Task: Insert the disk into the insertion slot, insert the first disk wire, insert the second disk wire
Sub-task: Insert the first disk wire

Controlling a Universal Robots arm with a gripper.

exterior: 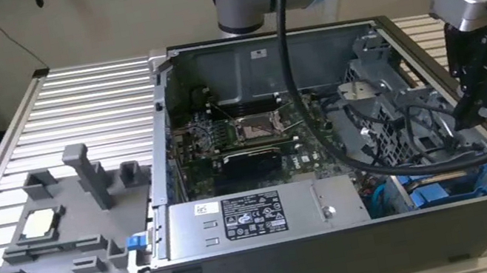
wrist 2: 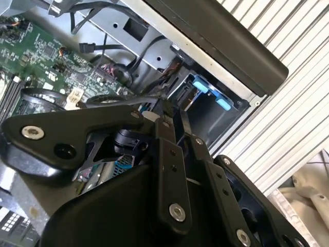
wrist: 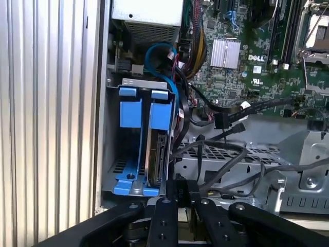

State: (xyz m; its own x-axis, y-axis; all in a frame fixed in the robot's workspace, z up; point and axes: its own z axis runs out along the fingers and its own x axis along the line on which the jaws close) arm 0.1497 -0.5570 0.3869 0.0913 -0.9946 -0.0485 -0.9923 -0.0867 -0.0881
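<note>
On the exterior view's left, one grey fixture tray [exterior: 51, 238] sits on the ribbed table [exterior: 85, 89], well apart from the work. Beside it stands the open computer case [exterior: 286, 264], with one labelled power-supply box [exterior: 252, 217] along its near wall. Further toward the exterior view's right, in the case's corner, is the insertion slot [wrist: 122, 165], a perforated grey bay holding two blue carriers [wrist: 131, 113] side by side. I count one disk [wrist: 157, 154]. It stands on edge in the carrier nearer the motherboard [wrist: 241, 77] and looks already seated in the bay.

At the far right of the exterior view, the single gripper [exterior: 475, 112] hangs over the case's edge, just above that corner. From the first wrist view, the disk lies straight ahead of the gripper and close to it, its long axis running away along the line of approach. The gripper is clenched. Several loose black cables [wrist: 216, 149] trail beside the bay, near the disk's exposed end; their number is unclear.
</note>
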